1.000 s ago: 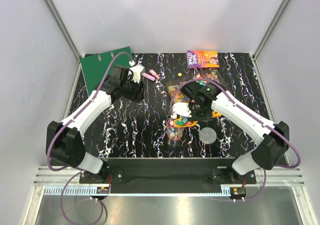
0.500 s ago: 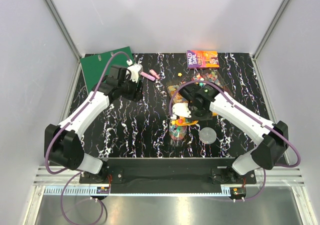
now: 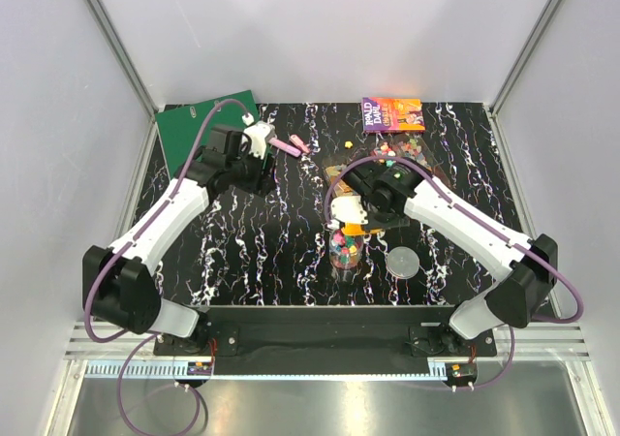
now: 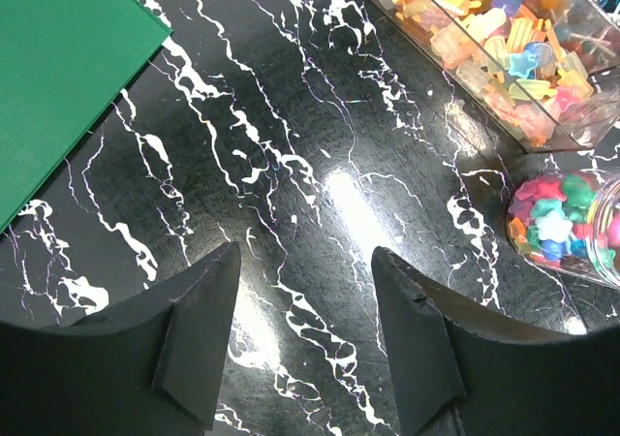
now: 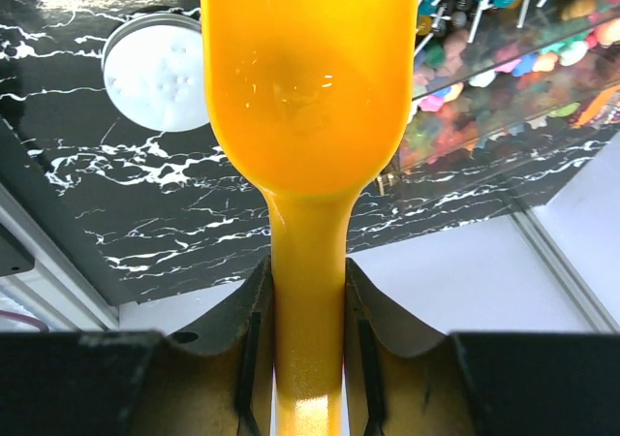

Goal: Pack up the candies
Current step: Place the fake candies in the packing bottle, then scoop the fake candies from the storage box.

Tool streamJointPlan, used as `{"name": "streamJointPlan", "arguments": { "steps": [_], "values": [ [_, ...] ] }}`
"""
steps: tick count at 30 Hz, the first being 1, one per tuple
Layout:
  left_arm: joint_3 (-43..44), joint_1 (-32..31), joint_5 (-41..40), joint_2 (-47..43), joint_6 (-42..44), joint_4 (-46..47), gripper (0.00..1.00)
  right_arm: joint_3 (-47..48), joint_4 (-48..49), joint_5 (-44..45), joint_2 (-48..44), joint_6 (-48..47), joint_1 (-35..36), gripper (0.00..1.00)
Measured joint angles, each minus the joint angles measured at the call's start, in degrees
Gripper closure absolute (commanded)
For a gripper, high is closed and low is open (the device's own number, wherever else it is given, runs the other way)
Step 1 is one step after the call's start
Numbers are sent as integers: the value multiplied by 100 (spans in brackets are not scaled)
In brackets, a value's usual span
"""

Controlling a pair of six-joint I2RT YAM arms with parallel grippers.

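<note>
The candies fill a clear jar (image 3: 344, 253) near the table's middle, also seen in the left wrist view (image 4: 567, 223). More candies lie in a clear tray (image 4: 484, 39) and loose by the book (image 3: 402, 148). My right gripper (image 3: 362, 213) is shut on the handle of the yellow scoop (image 5: 300, 77), and the scoop's bowl hangs just above the jar (image 3: 349, 227). What is in the bowl is hidden. My left gripper (image 4: 305, 329) is open and empty above bare table, left of the tray and jar (image 3: 260, 176).
The jar's white lid (image 3: 403, 261) lies right of the jar, also in the right wrist view (image 5: 155, 73). A green binder (image 3: 199, 131) sits at the back left, two pink highlighters (image 3: 291, 146) behind my left gripper, and a purple book (image 3: 391, 114) at the back.
My right gripper has turned a little, keeping the scoop over the jar. My left arm has drifted slightly left.
</note>
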Motion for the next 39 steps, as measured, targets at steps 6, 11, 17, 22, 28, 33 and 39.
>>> {"name": "streamJointPlan", "arguments": {
  "steps": [6, 11, 17, 22, 28, 33, 39],
  "values": [
    [111, 11, 199, -72, -61, -170, 43, 321, -7, 144, 22, 61, 48, 100],
    [675, 17, 763, -72, -181, -501, 100, 673, 0, 28, 13, 389, 48, 100],
    [1580, 28, 2011, -52, -483, -636, 100, 693, 44, -549, -61, 1172, 48, 100],
    [1934, 28, 2994, 214, -918, -621, 100, 796, 326, -881, -35, 1473, 42, 100],
    [1941, 28, 3403, 769, -1305, -603, 100, 1423, 680, -1091, 216, 1563, 20, 100],
    [1941, 28, 3449, 933, -1436, -586, 100, 1847, 861, -1211, 446, 1655, 4, 100],
    [1991, -22, 3491, 1091, -1495, -452, 100, 2430, 940, -1292, 494, 1775, -4, 100]
  ]
}}
